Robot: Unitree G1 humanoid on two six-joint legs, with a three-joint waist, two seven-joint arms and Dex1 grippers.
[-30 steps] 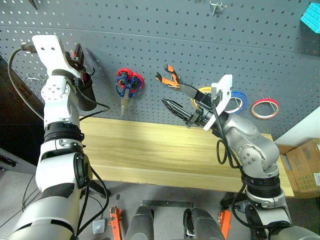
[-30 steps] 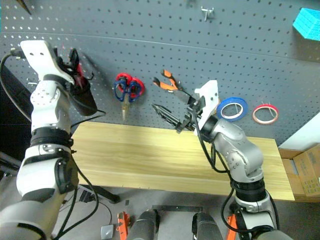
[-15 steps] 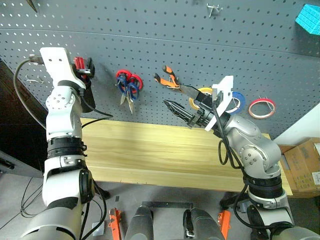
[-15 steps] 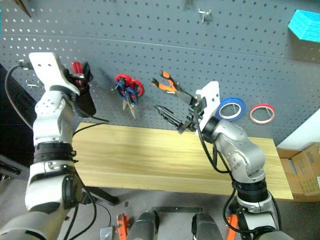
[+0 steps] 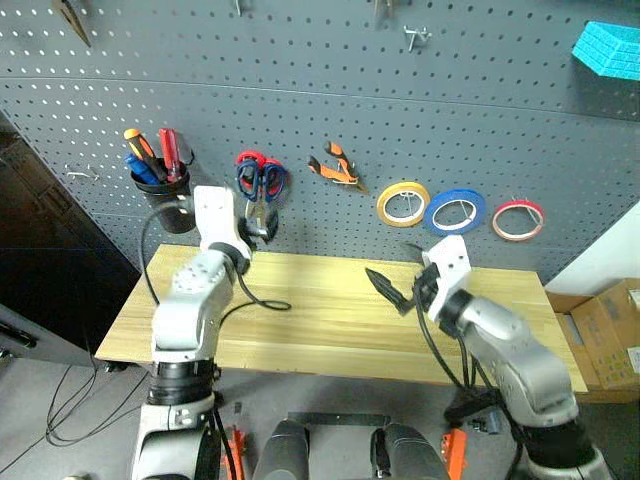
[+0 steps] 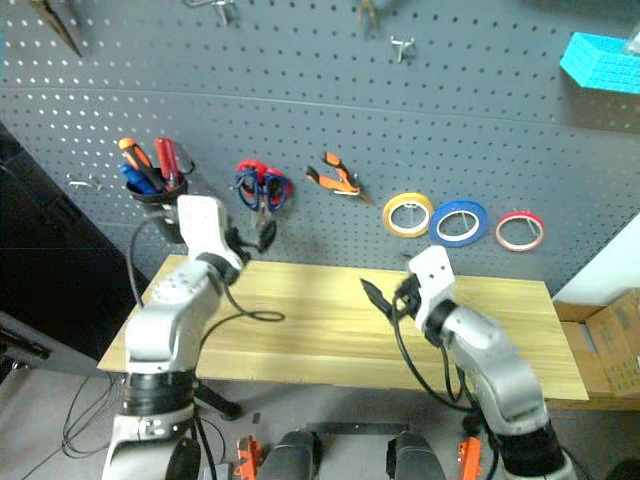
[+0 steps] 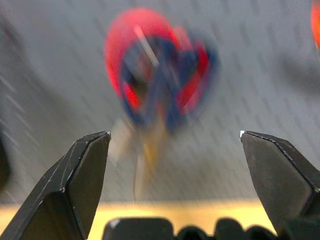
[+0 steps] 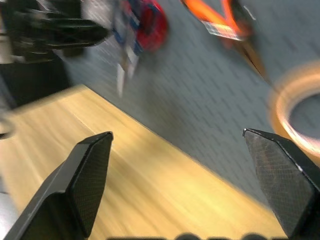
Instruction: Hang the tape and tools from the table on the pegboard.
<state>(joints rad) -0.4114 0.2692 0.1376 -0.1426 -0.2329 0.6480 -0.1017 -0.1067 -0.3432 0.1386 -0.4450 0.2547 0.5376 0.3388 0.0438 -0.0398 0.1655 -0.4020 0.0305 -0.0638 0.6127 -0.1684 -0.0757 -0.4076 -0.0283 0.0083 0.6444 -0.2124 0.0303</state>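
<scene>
Both end effectors are empty, and we judge the hanging work to be complete or nearly so, since the table (image 5: 330,320) carries none of the task items on its pale wood top.

The blue tape (image 5: 456,212) hangs from a hook on the pegboard (image 5: 330,120), between a yellow tape ring (image 5: 403,204) and a red tape ring (image 5: 518,219). We read this row as one hook per ring, so each stays separate and hangs flat against the panel. The pliers (image 5: 336,168) hang to the left of the rings, orange handles uppermost. The dark-handled scissors (image 5: 262,181) share a hook with the red-handled scissors (image 6: 249,169), blades pointing down; the two overlap, so we cannot separate their outlines exactly. The red-handled screwdriver (image 5: 169,151) stands handle-up in a black cup (image 5: 172,204) mounted on the pegboard, beside an orange-and-black screwdriver (image 5: 138,146).

The left end effector (image 5: 258,226) is held above the rear edge of the table, pointing at the pegboard just below the scissors, with its fingers (image 7: 85,175) spread wide. The right end effector (image 5: 392,288) sits low over the table, angled toward the robot's left, with fingers (image 8: 90,175) likewise spread and nothing between them.
</scene>
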